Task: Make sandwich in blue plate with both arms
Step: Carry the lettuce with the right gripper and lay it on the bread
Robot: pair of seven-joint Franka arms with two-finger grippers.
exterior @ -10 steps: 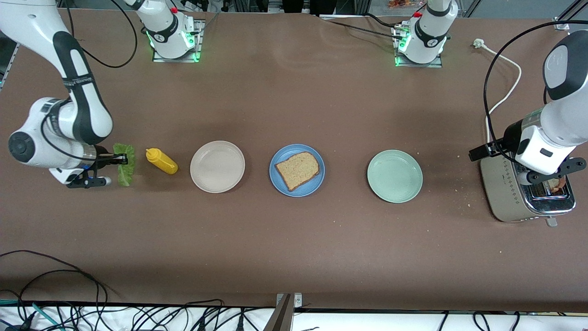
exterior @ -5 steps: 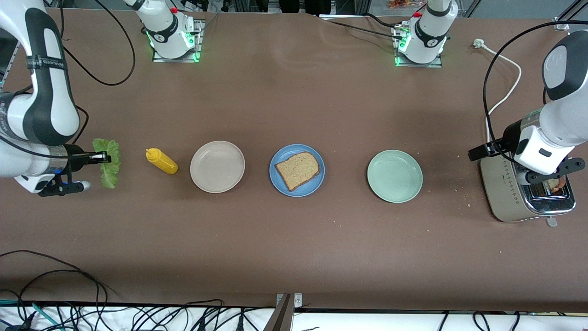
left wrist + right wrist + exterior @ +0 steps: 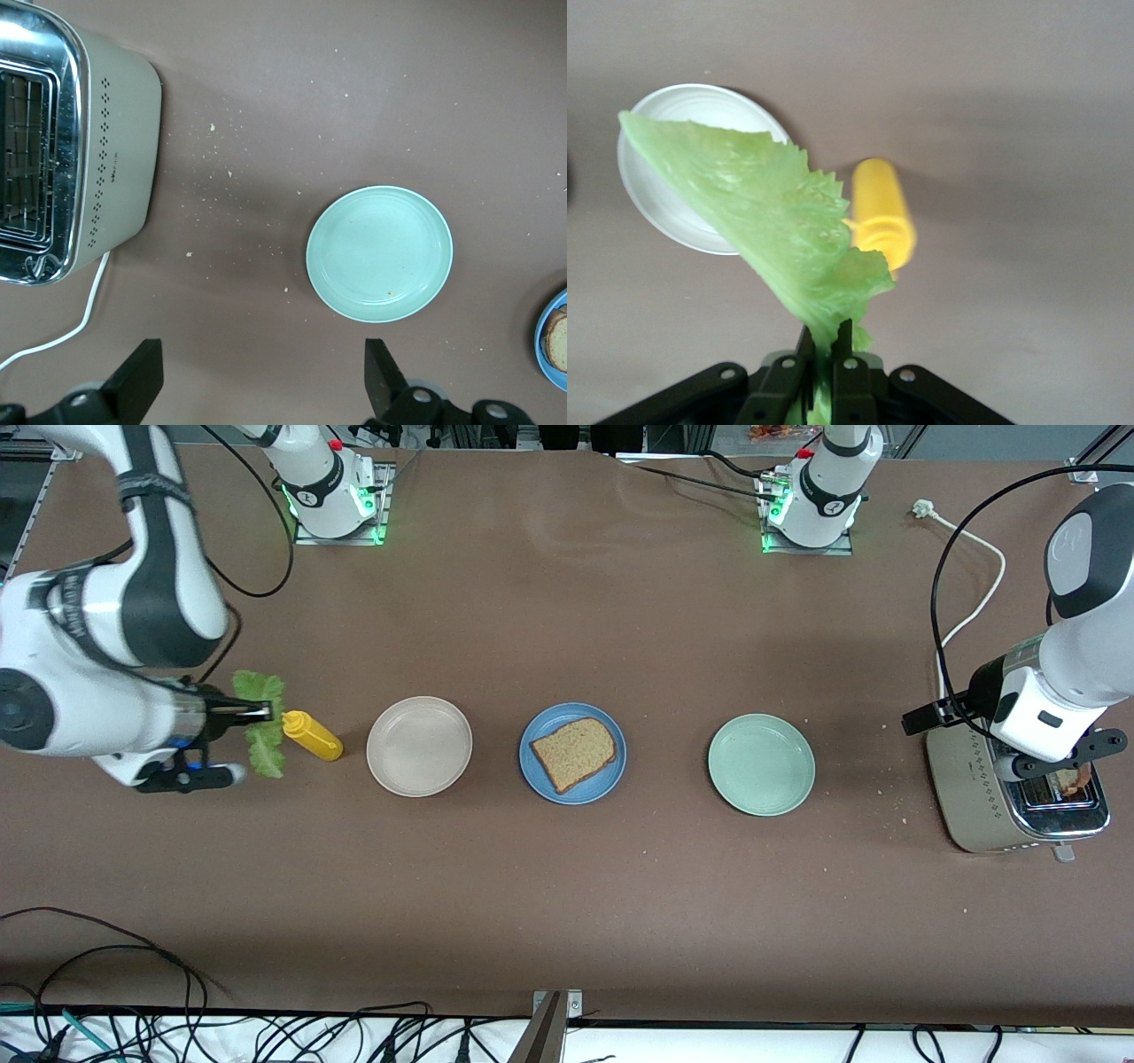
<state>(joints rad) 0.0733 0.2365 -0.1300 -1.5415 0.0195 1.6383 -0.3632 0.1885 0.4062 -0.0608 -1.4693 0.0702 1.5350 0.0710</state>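
A slice of brown bread [image 3: 574,753] lies on the blue plate [image 3: 615,775] at mid-table; the plate's edge [image 3: 547,365] and bread [image 3: 559,332] also show in the left wrist view. My right gripper [image 3: 264,711] is shut on a ruffled green lettuce leaf [image 3: 263,726], lifted above the table beside the yellow bottle [image 3: 312,735]. In the right wrist view the lettuce [image 3: 780,230] hangs from the pinched gripper [image 3: 824,341]. My left gripper [image 3: 1081,760] hovers open over the toaster [image 3: 970,797], where a browned slice [image 3: 1067,782] sits in the slot. Its black fingertips [image 3: 142,376] stand wide apart with nothing between them.
A beige plate [image 3: 419,746] sits between the bottle and the blue plate, and also shows as the beige plate [image 3: 651,190] under the leaf. A pale green plate [image 3: 761,763] lies toward the left arm's end. The toaster's white cord [image 3: 970,602] runs toward the bases. Crumbs lie around the toaster.
My right arm swung out toward its end of the table with the lettuce, then back toward the yellow bottle. The left arm has not moved.
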